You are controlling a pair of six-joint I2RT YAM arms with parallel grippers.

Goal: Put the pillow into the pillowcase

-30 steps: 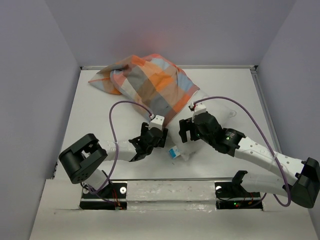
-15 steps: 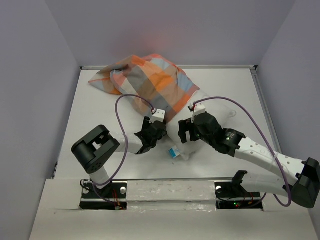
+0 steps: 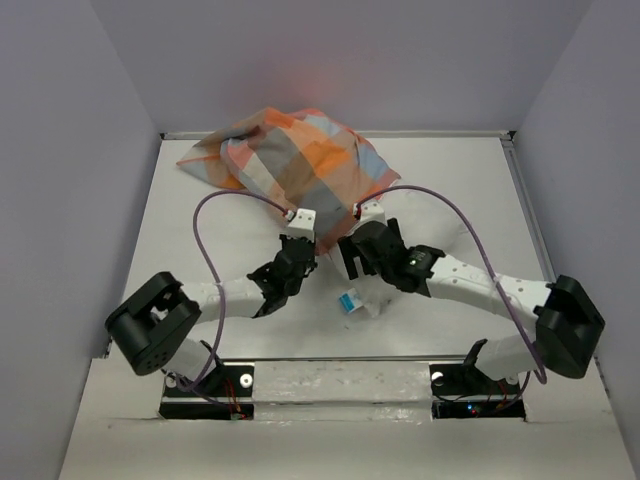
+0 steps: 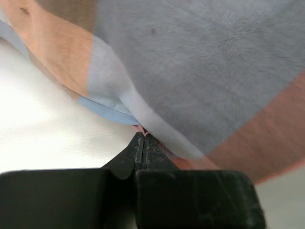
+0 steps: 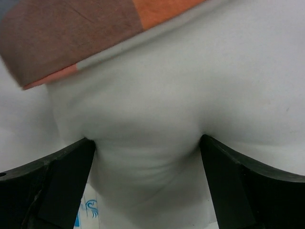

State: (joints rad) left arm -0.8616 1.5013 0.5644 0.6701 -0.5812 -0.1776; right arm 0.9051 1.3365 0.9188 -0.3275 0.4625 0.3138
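The checked pillowcase (image 3: 290,165) lies bunched at the back of the table, with the white pillow (image 3: 368,300) partly inside it. The pillow's near end and small blue tag (image 3: 349,300) stick out toward me. My left gripper (image 3: 298,252) is shut on the pillowcase's hem; in the left wrist view its fingertips (image 4: 143,137) meet on the fold of the pillowcase (image 4: 214,71), beside the pillow (image 4: 47,138). My right gripper (image 3: 355,255) is open wide and pressed against the pillow (image 5: 157,95), which bulges between its fingers (image 5: 71,176). The pillowcase edge (image 5: 71,43) lies just beyond, and the tag (image 5: 88,212) shows at the bottom of that view.
Grey walls close in the white table (image 3: 200,240) on the left, back and right. A raised rail (image 3: 525,200) runs along the table's right edge. Purple cables (image 3: 215,215) loop above both arms.
My left gripper moved up to the pillowcase's edge and shut on it. My right arm swung left and forward against the pillow, its jaws a little wider.
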